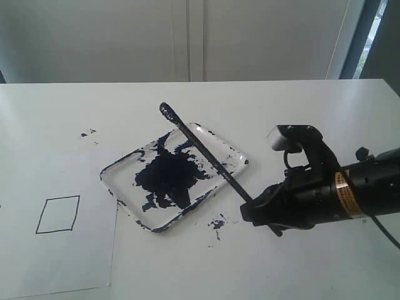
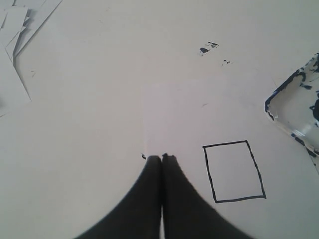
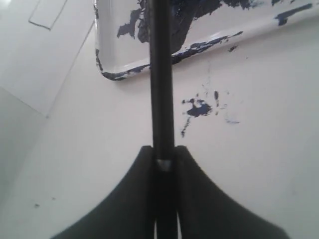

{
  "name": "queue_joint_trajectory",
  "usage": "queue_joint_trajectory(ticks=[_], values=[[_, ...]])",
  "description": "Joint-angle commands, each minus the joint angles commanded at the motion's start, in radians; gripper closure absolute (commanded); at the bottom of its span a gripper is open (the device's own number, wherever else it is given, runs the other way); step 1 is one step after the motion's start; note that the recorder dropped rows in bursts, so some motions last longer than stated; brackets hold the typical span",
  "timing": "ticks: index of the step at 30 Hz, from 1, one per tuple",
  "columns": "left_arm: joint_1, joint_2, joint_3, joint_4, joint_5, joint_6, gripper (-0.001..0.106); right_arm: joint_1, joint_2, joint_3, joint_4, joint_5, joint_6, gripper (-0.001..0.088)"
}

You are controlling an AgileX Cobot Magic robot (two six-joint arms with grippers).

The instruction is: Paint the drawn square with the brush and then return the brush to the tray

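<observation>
Right hand (image 1: 251,208) (image 3: 162,151): fingers pinch one brush (image 1: 206,153) (image 3: 160,74) near its lower end, just beside the tray's near-right edge. The brush is tilted and crosses above the one tray (image 1: 111,180) (image 3: 107,69), with its free end raised past the tray's far rim.

Left hand (image 2: 162,157): fingers pressed together, holding nothing.

One drawn square (image 1: 58,214) (image 2: 233,172) lies on one paper sheet (image 1: 62,265), on the side of the tray away from the right hand, apart from the tray. Its inside is white.

The tray floor carries one large blue-black blotch.

Two splatter groups mark the desk (image 1: 312,106): one (image 1: 217,223) just beside the tray's near corner, one (image 1: 86,133) farther off its left rim.
</observation>
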Motion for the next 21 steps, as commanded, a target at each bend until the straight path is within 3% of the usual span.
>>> queue_joint_trajectory(ticks=[8,21], values=[[0.0,0.0,0.0,-0.002,0.003,-0.001,0.105,0.0,0.005,0.034,0.0,-0.126,0.155,0.0868],[0.0,0.0,0.0,-0.002,0.027,-0.001,0.105,0.0,0.141,0.101,0.0,-0.087,0.162,0.0868]])
